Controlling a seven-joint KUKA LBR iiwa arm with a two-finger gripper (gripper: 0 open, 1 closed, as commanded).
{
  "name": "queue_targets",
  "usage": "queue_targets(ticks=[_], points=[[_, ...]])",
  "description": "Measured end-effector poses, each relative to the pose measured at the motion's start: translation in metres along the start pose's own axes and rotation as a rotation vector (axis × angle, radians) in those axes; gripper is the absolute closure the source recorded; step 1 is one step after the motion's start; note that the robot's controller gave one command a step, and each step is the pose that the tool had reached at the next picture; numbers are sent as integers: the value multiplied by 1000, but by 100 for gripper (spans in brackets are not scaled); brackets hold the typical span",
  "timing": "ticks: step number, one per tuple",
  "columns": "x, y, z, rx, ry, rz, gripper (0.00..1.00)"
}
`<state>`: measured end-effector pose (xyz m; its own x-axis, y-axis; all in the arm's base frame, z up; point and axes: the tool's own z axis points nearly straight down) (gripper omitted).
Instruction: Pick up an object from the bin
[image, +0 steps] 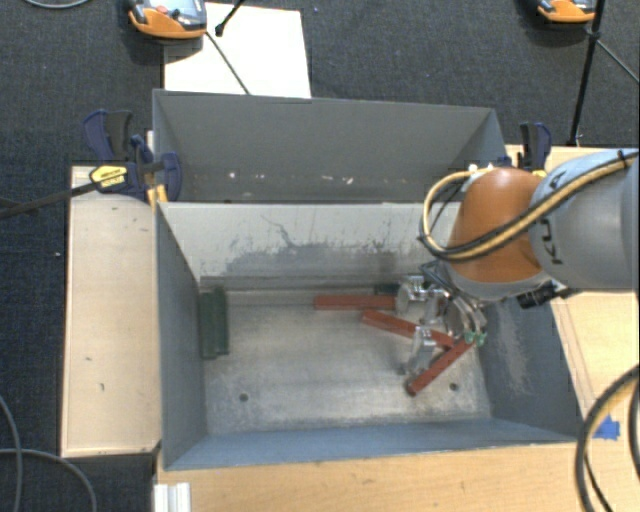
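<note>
My gripper (428, 332) is down near the bin floor at the right, under the orange wrist cover. It sits among three red-brown sticks. One stick (345, 300) lies flat to its left, along the back of the floor, with a dark end. A second stick (387, 323) slants in right beside the gripper. The third stick (438, 368) angles out below the gripper toward the front right. I cannot make out whether any stick is held.
A dark green block (213, 322) stands against the bin's left wall, far from the gripper. The arm and its cables cover the bin's right side.
</note>
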<state>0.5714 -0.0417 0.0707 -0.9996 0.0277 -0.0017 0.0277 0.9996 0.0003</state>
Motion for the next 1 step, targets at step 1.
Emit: queue_targets(ticks=[1], points=[[0,0,0,0,-1,0,100]])
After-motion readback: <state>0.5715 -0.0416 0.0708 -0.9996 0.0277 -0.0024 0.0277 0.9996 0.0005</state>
